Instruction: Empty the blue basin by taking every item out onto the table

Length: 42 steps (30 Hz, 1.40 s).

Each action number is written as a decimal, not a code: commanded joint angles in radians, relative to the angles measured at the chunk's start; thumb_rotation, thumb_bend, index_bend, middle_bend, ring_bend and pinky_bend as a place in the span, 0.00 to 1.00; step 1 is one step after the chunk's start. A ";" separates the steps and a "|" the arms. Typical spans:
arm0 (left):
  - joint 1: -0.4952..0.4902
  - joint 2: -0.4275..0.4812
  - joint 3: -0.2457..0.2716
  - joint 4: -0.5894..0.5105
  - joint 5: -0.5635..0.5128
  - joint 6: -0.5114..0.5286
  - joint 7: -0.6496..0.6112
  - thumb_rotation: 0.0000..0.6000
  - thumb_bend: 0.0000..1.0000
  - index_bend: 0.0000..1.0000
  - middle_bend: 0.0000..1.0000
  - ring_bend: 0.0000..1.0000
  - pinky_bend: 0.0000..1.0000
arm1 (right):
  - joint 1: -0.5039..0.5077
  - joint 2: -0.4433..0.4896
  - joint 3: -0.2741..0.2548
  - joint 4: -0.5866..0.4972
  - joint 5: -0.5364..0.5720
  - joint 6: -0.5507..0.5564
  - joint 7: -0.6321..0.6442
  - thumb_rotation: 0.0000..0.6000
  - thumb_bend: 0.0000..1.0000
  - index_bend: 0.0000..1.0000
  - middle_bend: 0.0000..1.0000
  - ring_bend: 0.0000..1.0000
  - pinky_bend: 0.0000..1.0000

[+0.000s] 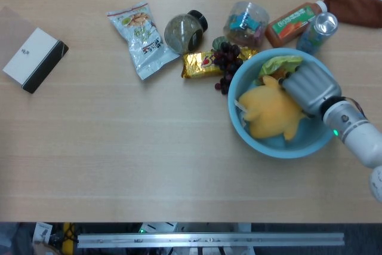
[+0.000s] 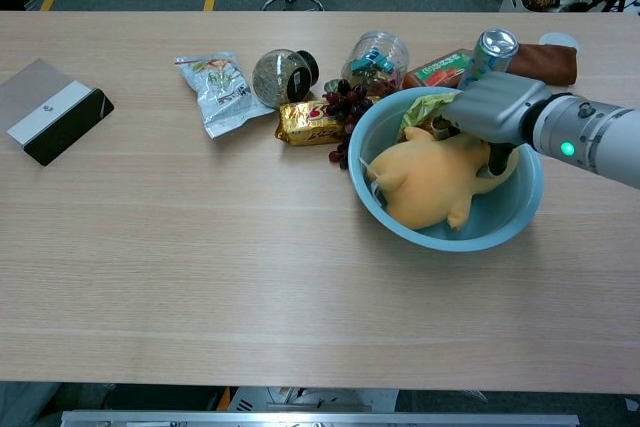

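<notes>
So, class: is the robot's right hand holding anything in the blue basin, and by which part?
Cannot be told: the right hand rests on the yellow plush toy, but no closed grip shows.

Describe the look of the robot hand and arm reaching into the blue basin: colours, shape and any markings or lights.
The right robot hand has a grey metallic, ribbed back and dark fingers. Behind it the forearm is a smooth silver-white cylinder with a small green indicator light near the wrist. No cables or sleeves show. The left arm is out of view.

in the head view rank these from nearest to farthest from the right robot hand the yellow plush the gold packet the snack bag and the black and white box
From the right robot hand:
1. Yellow plush, under it in the basin.
2. Gold packet, left of the basin.
3. Snack bag, further left.
4. Box, far left edge.
</notes>
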<state>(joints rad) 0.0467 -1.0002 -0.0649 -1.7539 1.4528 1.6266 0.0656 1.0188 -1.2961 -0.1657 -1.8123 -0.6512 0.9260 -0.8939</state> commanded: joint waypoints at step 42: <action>0.022 0.037 0.007 -0.065 0.030 0.043 0.053 1.00 0.34 0.34 0.37 0.29 0.26 | 0.211 -0.017 0.319 -0.055 0.093 -0.025 0.187 1.00 0.34 0.57 0.52 0.54 0.71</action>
<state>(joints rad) 0.0676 -0.9636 -0.0586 -1.8180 1.4825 1.6686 0.1173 1.1940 -1.2751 0.1378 -1.8971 -0.5982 0.8974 -0.6791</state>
